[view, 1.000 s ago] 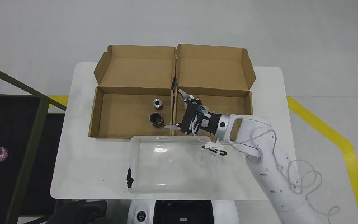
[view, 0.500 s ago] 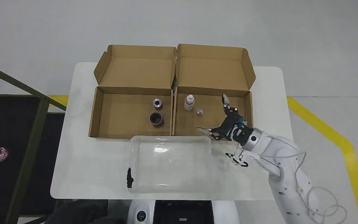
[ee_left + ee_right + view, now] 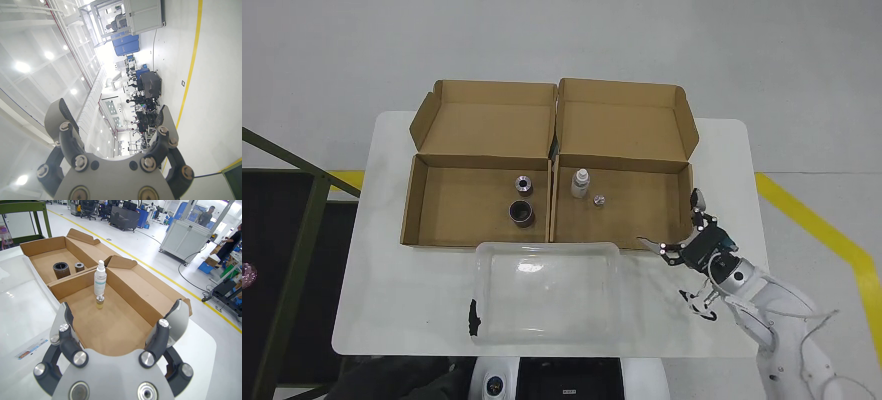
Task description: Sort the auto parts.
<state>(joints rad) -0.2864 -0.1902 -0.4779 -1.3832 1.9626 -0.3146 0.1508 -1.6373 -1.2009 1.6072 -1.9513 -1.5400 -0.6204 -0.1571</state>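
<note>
Two open cardboard boxes sit side by side on the white table point(image 3: 722, 150). The left box point(image 3: 457, 205) holds a large dark cylinder point(image 3: 520, 211) point(image 3: 60, 270) and a smaller metal one point(image 3: 522, 183) point(image 3: 79, 267). In the right box point(image 3: 642, 205) stand a white spray bottle point(image 3: 581, 182) point(image 3: 100, 279) and a small metal-capped part point(image 3: 600, 199) point(image 3: 100, 302). My right gripper point(image 3: 669, 217) point(image 3: 122, 308) is open and holds nothing, at the right box's front right corner, facing these parts. My left gripper point(image 3: 113, 108) is open with nothing in it, pointing out across the hall.
A clear plastic bin point(image 3: 542, 247) point(image 3: 19, 291) lies in front of the boxes, with a small black item point(image 3: 473, 320) at its left front edge. The box lids stand open at the back. A green frame point(image 3: 282, 200) stands left of the table.
My right gripper has drawn back from above the right box to its front right corner, uncovering the spray bottle and the small capped part.
</note>
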